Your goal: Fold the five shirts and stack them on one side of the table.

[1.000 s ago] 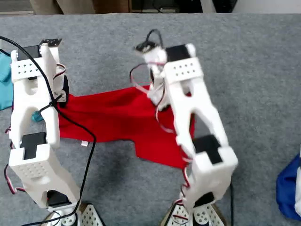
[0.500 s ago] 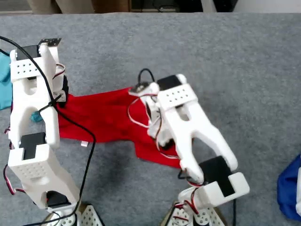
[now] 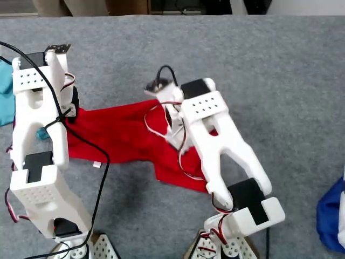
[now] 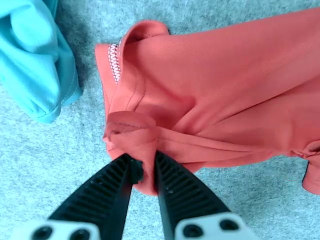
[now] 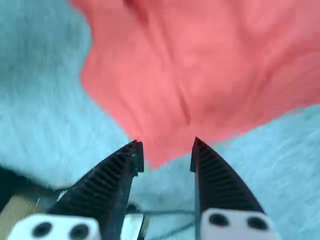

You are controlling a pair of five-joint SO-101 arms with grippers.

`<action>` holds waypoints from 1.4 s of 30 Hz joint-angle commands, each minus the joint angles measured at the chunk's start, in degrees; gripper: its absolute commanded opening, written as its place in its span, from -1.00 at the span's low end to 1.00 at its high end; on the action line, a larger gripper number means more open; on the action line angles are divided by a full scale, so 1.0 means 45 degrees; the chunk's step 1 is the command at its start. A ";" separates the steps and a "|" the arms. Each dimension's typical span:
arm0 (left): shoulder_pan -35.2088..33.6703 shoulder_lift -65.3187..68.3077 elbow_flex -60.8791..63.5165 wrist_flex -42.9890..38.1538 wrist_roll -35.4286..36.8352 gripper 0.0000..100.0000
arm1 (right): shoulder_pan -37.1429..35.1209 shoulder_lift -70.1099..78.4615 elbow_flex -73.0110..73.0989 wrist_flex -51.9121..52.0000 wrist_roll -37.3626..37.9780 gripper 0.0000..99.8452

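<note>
A red shirt lies spread on the grey table between the two arms. My left gripper is shut on a bunched fold of the red shirt at its left end, next to a teal shirt. In the high view the left arm stands over that end. My right gripper is open and hangs just above the edge of the red shirt, with nothing between its fingers. The right arm leans over the shirt's right part.
A teal shirt lies at the table's left edge. A blue shirt sits at the right edge. Cables trail from the left arm across the red shirt. Grey table stretches open to the back and right.
The right arm swung back from the shirt's far edge toward its base, then shifted slightly farther out again. The left arm and the shirt's left end stayed still.
</note>
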 commanded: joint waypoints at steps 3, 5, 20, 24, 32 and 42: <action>-0.0137 -0.0772 -0.0039 0.0078 -0.0078 -0.96 | -0.0107 0.1768 -0.1319 -0.0703 0.0137 -0.64; -0.0137 -0.0772 -0.0039 0.0078 -0.0039 -0.96 | -0.0107 0.2784 -0.1553 -0.0996 0.0137 -0.64; -0.0137 -0.0772 -0.0039 0.0078 -0.0059 -0.96 | -0.1612 0.4288 -0.2081 -0.0781 0.0137 -0.64; -0.0137 -0.0772 -0.0039 0.0078 -0.0059 -0.96 | -0.1631 0.4542 -0.2081 -0.1094 0.0137 -0.64; -0.0137 -0.0772 -0.0039 0.0078 -0.0059 -0.96 | -0.1553 0.5968 -0.2178 -0.1368 0.0137 -0.65; -0.0137 -0.0772 -0.0039 0.0078 -0.0059 -0.96 | -0.1455 0.4991 -0.2081 -0.1328 0.0020 -0.95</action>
